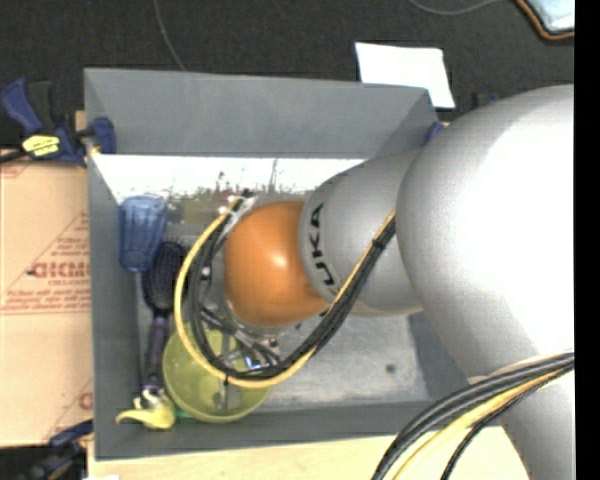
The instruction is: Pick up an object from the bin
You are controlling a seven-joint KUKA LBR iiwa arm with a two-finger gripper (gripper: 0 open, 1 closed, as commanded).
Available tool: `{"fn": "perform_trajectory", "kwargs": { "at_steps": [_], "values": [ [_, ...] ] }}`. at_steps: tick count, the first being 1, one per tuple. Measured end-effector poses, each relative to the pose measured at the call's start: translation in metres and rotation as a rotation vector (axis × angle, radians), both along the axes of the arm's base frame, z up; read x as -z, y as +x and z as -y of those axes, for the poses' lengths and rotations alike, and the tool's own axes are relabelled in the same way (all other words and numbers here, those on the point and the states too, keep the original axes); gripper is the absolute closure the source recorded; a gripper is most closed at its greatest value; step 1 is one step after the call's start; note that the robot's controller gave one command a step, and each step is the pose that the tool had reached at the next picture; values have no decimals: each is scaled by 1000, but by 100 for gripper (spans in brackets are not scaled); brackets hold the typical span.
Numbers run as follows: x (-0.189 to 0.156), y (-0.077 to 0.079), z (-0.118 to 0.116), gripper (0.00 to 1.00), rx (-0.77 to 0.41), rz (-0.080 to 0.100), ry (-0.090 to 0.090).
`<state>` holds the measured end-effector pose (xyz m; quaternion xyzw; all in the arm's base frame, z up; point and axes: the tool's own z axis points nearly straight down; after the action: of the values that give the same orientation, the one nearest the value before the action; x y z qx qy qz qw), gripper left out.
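Reaching in from the right of the frame, the arm (460, 228) bends down into the bin (250, 118), with its orange wrist cover (265, 263) and looped cables (183, 288) facing the camera. The jaws sit over a yellow-green cup (192, 390) at the bin's lower left; whether they are released or clenched cannot be told. A blue brush (163, 273) lies just left of the wrist.
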<state>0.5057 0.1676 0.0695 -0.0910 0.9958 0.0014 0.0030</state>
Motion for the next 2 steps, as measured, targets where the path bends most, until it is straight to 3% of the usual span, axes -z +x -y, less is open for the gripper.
{"fn": "perform_trajectory", "kwargs": {
  "at_steps": [1, 2],
  "values": [
    [-61, -2, -5, 0, -17, 9, 3],
    [-31, -29, -11, 0, -503, 7, -1]
  ]
}}
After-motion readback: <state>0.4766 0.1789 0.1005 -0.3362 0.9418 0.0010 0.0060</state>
